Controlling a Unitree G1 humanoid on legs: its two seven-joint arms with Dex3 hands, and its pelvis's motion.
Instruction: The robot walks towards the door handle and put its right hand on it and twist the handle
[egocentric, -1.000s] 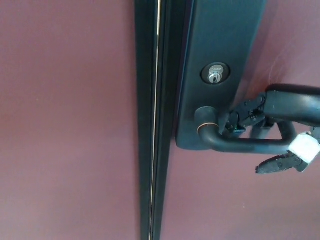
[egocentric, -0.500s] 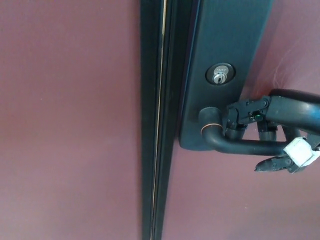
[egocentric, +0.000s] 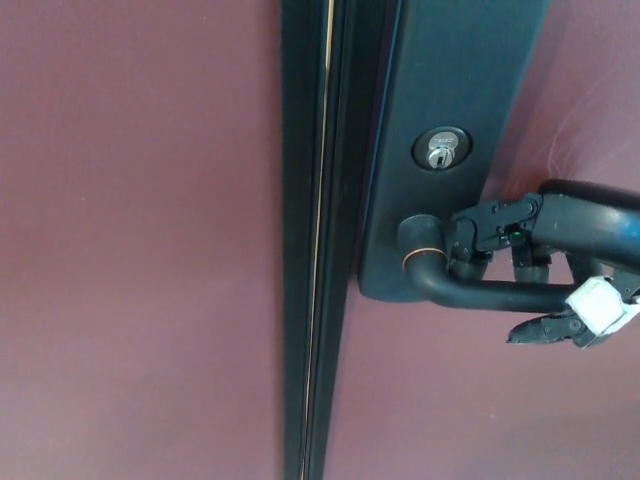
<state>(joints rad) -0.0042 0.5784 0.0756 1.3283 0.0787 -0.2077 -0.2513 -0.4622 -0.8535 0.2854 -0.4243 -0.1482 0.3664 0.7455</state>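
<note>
Right hand (egocentric: 535, 262) is closed over the door handle (egocentric: 480, 290), fingers on top, thumb beneath, right of the lock plate (egocentric: 440, 100) (keyhole above). Step: grip set. Next: twist downward.

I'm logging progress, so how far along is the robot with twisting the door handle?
Done: the approach; the right hand is on the door handle, fingers draped over the lever. In hand: the grip. Left: the twist, since the lever lies roughly level below the keyhole.
</note>
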